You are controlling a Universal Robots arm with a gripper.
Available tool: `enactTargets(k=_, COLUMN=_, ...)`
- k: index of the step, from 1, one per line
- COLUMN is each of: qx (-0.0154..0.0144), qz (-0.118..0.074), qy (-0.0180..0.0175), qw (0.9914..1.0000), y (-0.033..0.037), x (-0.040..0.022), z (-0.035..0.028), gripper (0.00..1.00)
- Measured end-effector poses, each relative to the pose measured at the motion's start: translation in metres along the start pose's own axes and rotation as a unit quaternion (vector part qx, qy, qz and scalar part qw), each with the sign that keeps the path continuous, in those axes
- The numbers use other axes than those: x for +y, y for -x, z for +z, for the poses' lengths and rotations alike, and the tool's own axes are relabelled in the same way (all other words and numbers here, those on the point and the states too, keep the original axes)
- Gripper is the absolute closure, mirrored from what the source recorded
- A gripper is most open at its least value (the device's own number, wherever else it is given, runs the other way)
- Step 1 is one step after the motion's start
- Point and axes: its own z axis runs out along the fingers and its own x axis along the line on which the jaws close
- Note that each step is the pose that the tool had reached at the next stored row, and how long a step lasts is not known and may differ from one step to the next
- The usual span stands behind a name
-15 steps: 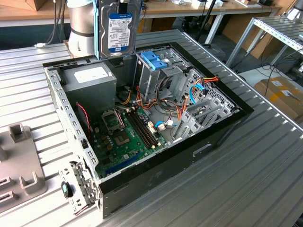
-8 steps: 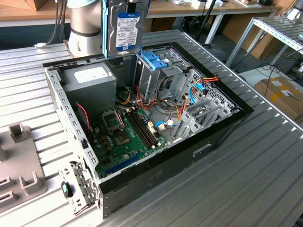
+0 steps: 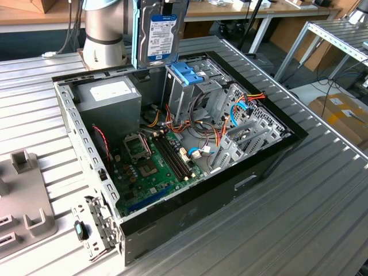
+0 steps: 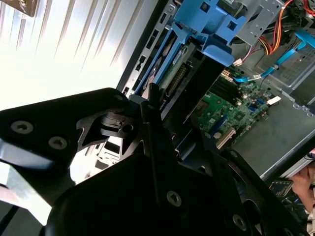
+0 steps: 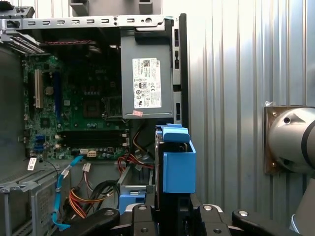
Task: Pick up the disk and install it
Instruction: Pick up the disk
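Gripper [image 5: 172, 219]: jaws were pinched on the disk [image 3: 161, 31], with a black finger either side of it in the first wrist view. The disk hung straight down from the jaws, upright, its long axis vertical and its free end lowest.

Position: the disk was in the air above the open case [image 3: 72, 115], over the case wall nearest the arm's base [image 3: 103, 29]. It sat just past the end of the power supply [image 3: 109, 96] along that wall. The drive cage's blue latch [image 3: 187, 73] lay below the disk's lower end, a little to the exterior view's right and inward from the wall. The disk's flat faces ran roughly along the same line as the cage's tall sides. The gap between disk and latch could not be judged, since the two overlapped in the exterior view, though probably no contact.

Views:
- The exterior view gave the labelled face, the light-blue carrier [image 3: 136, 34] down one long side, and the height above the case.
- The first wrist view looked down the disk edge-on, parallel to the case wall, with the motherboard [image 5: 78, 98] off to one side.
- The second wrist view gave the other face, a green circuit board and connector row [image 4: 178, 73], aimed into the case.

The case lay on its side on the ribbed metal table [image 3: 310, 230], well in from the table's edges.
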Motion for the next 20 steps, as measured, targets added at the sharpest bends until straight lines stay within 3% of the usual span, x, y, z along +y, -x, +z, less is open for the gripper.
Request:
enactTargets(k=11, qx=0.0, qz=0.0, qy=0.0, qw=1.0, y=0.0013, x=-0.0177, z=0.0003, gripper=0.65)
enactTargets(k=16, qx=0.0001, qz=0.0, qy=0.0, qw=1.0, y=0.0017, x=-0.0301, z=0.0004, gripper=0.65)
enactTargets(k=20, qx=0.0005, qz=0.0, qy=0.0, qw=1.0, y=0.0022, x=-0.0474, z=0.0006, gripper=0.65)
